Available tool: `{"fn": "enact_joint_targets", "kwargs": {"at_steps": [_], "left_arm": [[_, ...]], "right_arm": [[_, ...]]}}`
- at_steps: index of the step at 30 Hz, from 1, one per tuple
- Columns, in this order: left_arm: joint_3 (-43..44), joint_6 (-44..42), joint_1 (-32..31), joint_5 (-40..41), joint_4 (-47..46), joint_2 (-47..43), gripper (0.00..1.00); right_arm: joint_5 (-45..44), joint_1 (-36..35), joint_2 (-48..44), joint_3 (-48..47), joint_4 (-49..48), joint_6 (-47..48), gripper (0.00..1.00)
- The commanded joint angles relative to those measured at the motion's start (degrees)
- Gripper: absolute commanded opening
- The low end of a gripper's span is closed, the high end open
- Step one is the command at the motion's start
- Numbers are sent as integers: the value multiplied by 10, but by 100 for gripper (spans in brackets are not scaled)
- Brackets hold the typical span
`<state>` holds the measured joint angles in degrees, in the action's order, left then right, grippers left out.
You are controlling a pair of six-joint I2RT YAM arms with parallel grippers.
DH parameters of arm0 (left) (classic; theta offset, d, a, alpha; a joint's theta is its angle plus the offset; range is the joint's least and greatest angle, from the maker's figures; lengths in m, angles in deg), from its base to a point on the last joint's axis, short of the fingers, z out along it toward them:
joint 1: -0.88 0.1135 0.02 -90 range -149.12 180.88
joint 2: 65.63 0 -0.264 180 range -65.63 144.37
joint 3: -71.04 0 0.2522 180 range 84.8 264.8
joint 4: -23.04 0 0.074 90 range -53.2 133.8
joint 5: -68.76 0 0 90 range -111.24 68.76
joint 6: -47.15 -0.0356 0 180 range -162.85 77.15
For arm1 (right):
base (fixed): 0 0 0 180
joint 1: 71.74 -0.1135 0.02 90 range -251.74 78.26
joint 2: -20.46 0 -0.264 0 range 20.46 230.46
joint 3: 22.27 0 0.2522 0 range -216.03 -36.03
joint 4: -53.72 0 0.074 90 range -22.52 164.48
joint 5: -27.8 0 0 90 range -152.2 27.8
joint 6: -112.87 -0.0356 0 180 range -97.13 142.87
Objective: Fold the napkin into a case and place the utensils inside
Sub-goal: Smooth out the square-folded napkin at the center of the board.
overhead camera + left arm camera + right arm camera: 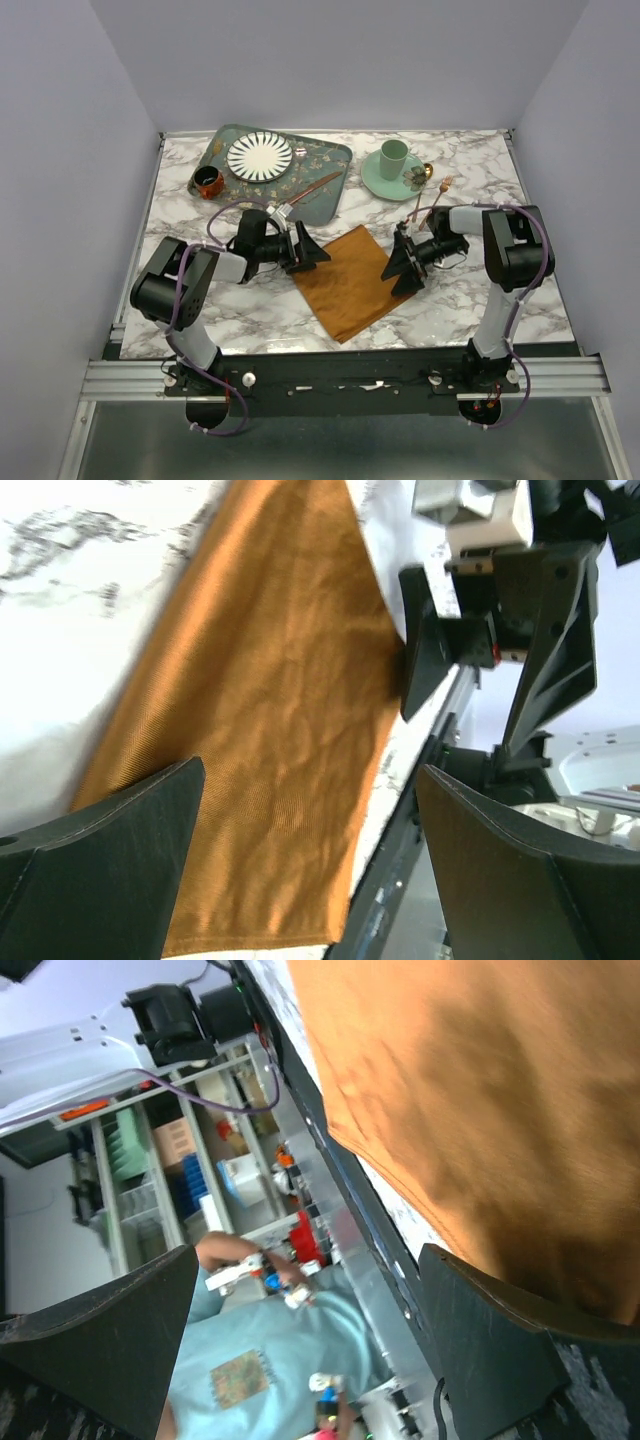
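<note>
Left claw: spread wide, empty, at the napkin's left corner.
Right claw: same deal, wide and empty, at its right corner.
Napkin: flat on the desk, not folded yet.
Risk: thin cloth, so a pinch could miss or drag it crooked.
Count: one napkin, plus three utensils beyond it: knife piece, fork, spoon.

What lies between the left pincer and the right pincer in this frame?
The rust-orange napkin, spread flat, lies between the left pincer and the right pincer, with nothing else between them. The top external view shows this best.
</note>
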<state>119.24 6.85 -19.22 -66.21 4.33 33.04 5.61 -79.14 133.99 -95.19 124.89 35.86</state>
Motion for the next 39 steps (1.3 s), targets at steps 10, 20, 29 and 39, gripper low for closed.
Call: {"fn": "enact_joint_targets", "kwargs": {"at_steps": [10, 20, 29, 39], "left_arm": [[42, 78, -35, 88, -74, -26, 99], [62, 100, -51, 114, -108, 57, 99], [16, 136, -27, 120, -97, 97, 99], [-87, 111, 25, 62, -65, 0, 99]], "right_arm": [[-36, -59, -11, -184, -303, -336, 100], [-84, -107, 113, -255, -443, -484, 100], [-152, -107, 172, -245, -418, -460, 100], [-188, -107, 189, -290, -328, -402, 100]]}}
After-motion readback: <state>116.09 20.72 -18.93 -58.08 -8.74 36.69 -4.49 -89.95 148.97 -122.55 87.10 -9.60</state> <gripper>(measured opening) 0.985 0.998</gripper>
